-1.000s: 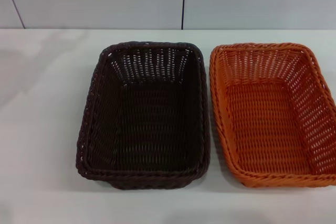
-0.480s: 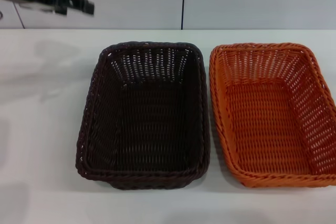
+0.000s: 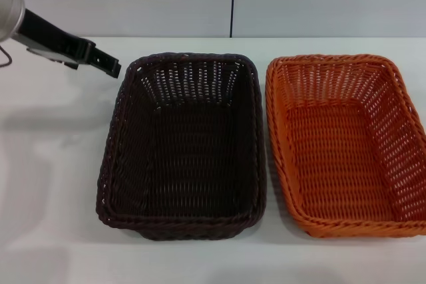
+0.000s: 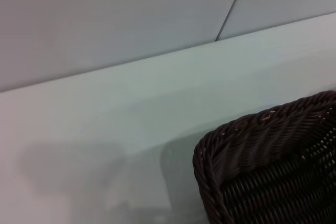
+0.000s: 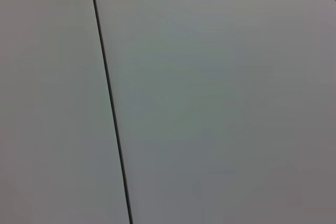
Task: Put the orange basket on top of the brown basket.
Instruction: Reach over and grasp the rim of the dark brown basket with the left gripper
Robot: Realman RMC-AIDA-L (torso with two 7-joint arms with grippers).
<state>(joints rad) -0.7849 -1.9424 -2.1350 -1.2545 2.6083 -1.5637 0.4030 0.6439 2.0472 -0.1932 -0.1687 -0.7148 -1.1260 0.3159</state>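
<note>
The brown basket sits in the middle of the white table, empty. The orange basket sits right beside it on its right, empty, their long sides almost touching. My left gripper comes in from the upper left and hovers just off the brown basket's far left corner. A corner of the brown basket also shows in the left wrist view. My right gripper is out of view; the right wrist view shows only a wall panel.
The white table extends left of the brown basket and along the front. A grey wall with a dark vertical seam stands behind the table.
My left arm has come into view from the upper left and has moved down, ending near the brown basket's far left corner. The baskets have not moved.
</note>
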